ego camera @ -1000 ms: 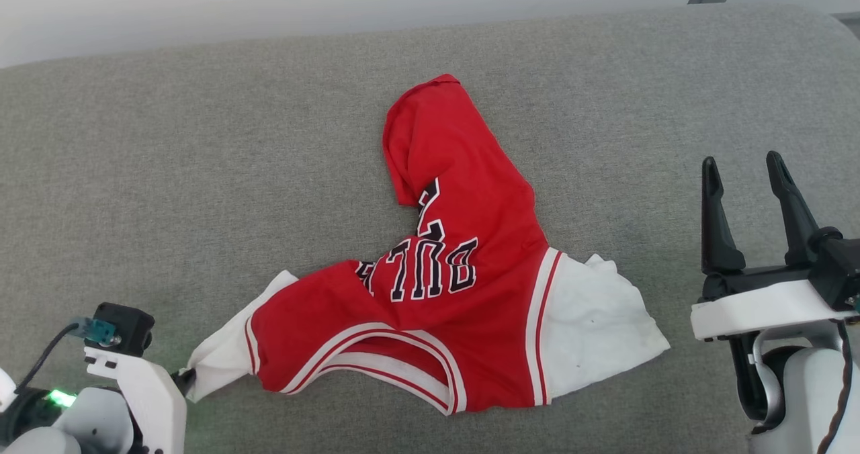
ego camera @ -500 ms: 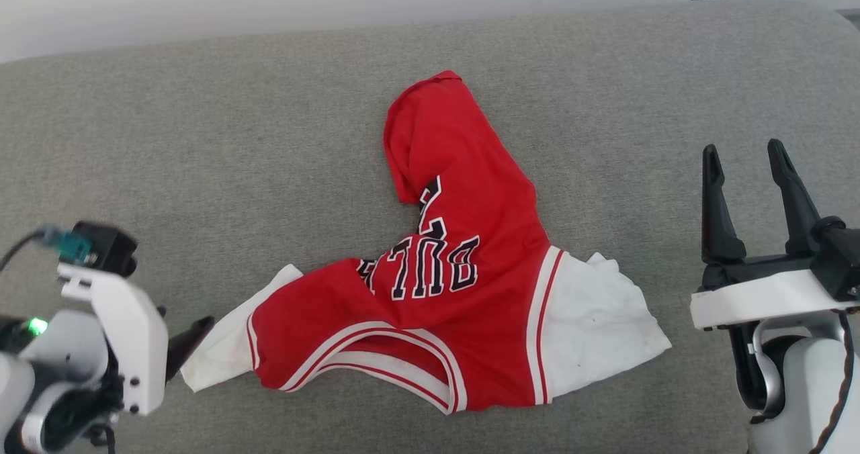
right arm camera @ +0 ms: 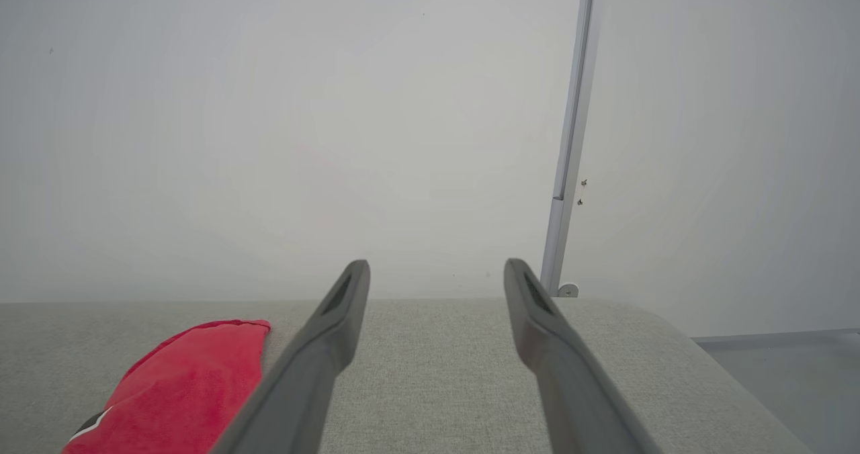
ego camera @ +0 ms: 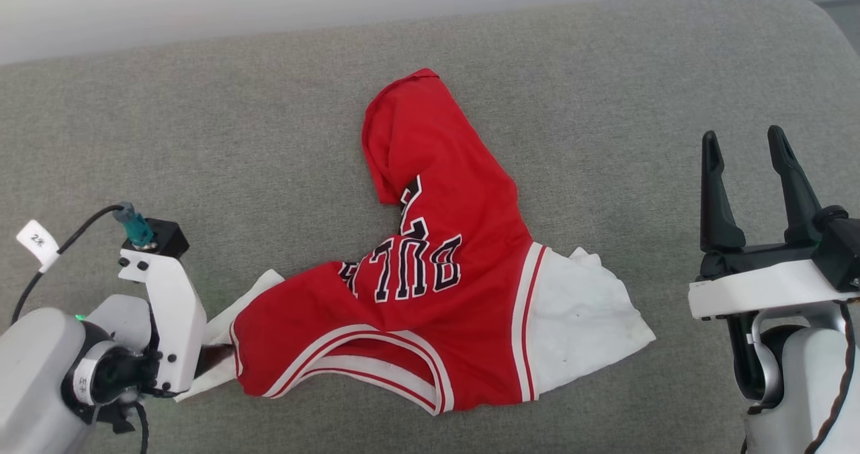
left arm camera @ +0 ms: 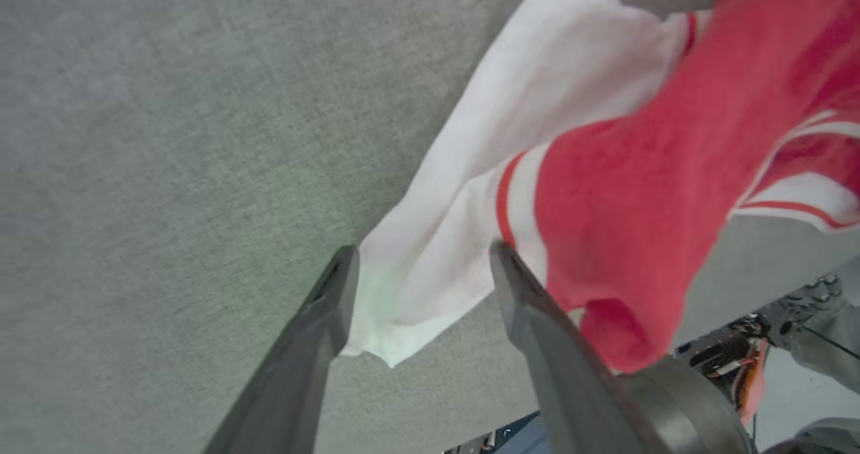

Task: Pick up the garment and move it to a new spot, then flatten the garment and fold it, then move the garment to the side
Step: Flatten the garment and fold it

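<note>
Garment: the red white-sleeved basketball jersey with black lettering and white-and-red striped trim lies crumpled on the grey woven upholstered surface, roughly mid-surface.
Long axis: I read its widest run as left to right across the head view, with a red lobe reaching away from me.
Left gripper: fingers apart, straddling the jersey's white corner flap, not clamped on it.
Right gripper: fingers apart, holding nothing, well apart from the jersey's right white panel.
Nearer arm: left.
Judgement: the coming move turns on the flap lying between the left fingertips. Closing there should take it, though thin cloth may slip.
</note>
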Controlling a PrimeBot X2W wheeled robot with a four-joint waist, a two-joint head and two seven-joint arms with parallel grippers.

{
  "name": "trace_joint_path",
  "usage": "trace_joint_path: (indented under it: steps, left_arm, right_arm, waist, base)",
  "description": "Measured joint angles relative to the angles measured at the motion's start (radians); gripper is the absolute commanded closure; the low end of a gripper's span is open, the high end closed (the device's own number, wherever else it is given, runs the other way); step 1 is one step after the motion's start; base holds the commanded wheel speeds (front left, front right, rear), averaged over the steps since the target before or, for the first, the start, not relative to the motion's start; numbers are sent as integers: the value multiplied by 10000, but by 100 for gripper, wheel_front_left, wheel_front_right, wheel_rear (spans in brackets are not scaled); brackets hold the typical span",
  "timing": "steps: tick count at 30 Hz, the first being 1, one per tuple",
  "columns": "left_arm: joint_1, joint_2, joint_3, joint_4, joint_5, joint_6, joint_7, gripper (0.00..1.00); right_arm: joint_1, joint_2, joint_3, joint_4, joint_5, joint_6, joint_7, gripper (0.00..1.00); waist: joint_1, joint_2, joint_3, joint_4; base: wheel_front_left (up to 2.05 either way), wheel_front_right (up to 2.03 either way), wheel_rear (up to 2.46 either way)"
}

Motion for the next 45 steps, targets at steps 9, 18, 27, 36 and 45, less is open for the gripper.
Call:
trace_joint_path:
  steps: [9, 18, 27, 36, 45]
  left_arm:
    - [-694, -775, -462, 2433, 754, -788, -1068, 23]
    - [-1381, -1231, -330, 3758, 585, -1419, -1856, 100]
    - [-1796, -564, 407, 3218, 631, -1565, -3208, 100]
    - [-735, 673, 1170, 2516, 430, -849, -3685, 100]
    - [814, 600, 1379, 2725, -399, -343, -3545, 100]
  right_arm:
    - [-4, 0, -13, -73, 38, 0, 67, 0]
    - [5, 2, -92, -194, 21, 0, 174, 0]
    - [58, 2, -272, -299, -115, 0, 180, 0]
    - [135, 2, -322, -454, -117, 0, 211, 0]
    - [128, 4, -288, -399, -104, 0, 224, 0]
  waist:
    - [0, 0, 7, -33]
    - [0, 0, 11, 146]
    - [0, 0, -30, 368]
    - [0, 0, 44, 443]
    - [0, 0, 170, 490]
  base:
    - [0, 0, 0]
    - [0, 0, 0]
    - [0, 0, 0]
    - [0, 0, 0]
    - [0, 0, 0]
